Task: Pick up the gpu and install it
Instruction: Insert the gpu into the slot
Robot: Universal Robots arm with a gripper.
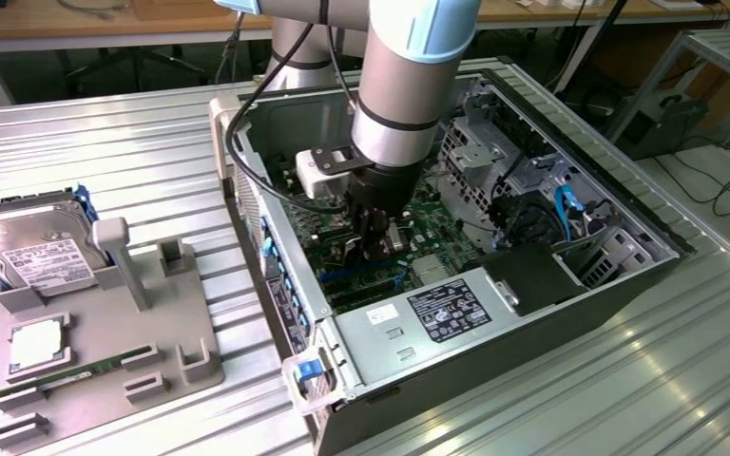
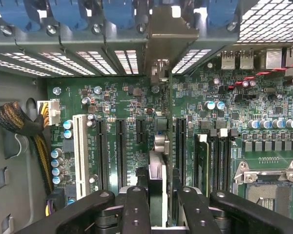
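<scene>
The gripper is down inside the open computer case, its black fingers clenched on the gpu, which stands on edge between them, directly above the green motherboard. In the wrist view the card's thin edge runs away from the gripper toward the rear wall of the case, where its pale metal bracket sits among the blue slot clips. Whether the card is fully seated in its slot cannot be told.

Just beside the gripper on one side lie the black expansion slots and a white slot; past those, a bundle of braided cables reaches a white connector. On the other side are the memory slots and the bare processor socket.

In the exterior view the case also holds a power supply with a dark label, in front of the gripper, and blue cables toward the exterior view's right.

Well away from the gripper, on the ribbed metal bench, a grey holder tray carries a hard drive with a white label, a square processor and a green memory stick.
</scene>
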